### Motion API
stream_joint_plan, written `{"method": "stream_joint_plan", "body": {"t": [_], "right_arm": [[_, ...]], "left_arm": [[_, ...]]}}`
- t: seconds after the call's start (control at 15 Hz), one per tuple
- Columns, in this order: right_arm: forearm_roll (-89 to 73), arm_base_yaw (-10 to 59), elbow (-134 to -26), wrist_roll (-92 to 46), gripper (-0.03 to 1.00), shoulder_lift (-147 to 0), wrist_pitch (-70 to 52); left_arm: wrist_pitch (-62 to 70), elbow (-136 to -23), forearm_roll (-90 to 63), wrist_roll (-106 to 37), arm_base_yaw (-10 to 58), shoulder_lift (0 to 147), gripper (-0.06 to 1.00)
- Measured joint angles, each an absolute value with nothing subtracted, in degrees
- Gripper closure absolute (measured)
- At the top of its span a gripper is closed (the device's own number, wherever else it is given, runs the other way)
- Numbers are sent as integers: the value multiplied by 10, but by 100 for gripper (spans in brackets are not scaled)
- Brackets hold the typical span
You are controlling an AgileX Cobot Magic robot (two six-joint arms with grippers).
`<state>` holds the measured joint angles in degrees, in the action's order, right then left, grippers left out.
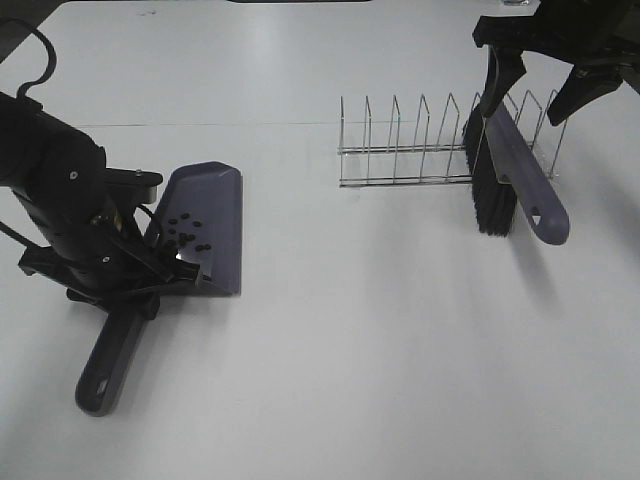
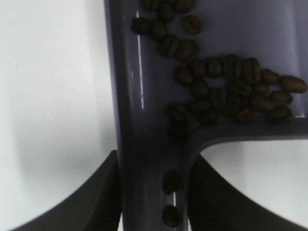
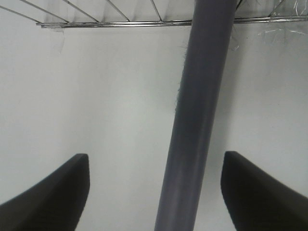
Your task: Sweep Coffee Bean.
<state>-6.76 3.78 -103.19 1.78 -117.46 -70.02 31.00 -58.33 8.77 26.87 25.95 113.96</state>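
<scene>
The coffee beans (image 1: 185, 236) lie in a small heap inside the purple dustpan (image 1: 212, 205) at the left of the table. In the left wrist view the beans (image 2: 226, 91) crowd the pan's back corner, and two sit in the handle channel (image 2: 149, 144). My left gripper (image 1: 165, 275) is shut on the dustpan's handle (image 1: 108, 365), with a finger on each side (image 2: 103, 197). The purple brush (image 1: 528, 180) with black bristles (image 1: 490, 195) leans in the wire rack. My right gripper (image 1: 527, 112) hangs open above it, its fingers (image 3: 48, 192) wide apart and clear of the brush handle (image 3: 192, 134).
A chrome wire rack (image 1: 410, 150) stands at the back right, also in the right wrist view (image 3: 110, 21). The white table (image 1: 380, 340) spreads around both tools. The left arm (image 1: 60, 190) is beside the pan.
</scene>
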Motion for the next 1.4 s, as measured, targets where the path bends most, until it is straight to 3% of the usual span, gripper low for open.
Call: {"method": "stream_joint_plan", "body": {"t": [0.27,0.4,0.47,0.53,1.07,1.4], "right_arm": [[-68,38,-1032,17,30,-1175,-700],[-68,38,-1032,17,30,-1175,-700],[-68,38,-1032,17,30,-1175,-700],[-70,38,-1032,17,30,-1175,-700],[-73,38,-1030,17,30,-1160,-700],[-66,38,-937,13,30,-1054,-699]], "left_arm": [[309,-583,87,267,260,1140,60],[311,-583,84,268,260,1140,50],[311,-584,82,267,260,1140,39],[314,-584,80,264,260,1140,38],[407,-607,95,234,254,1065,38],[509,-718,104,114,141,1051,38]]}}
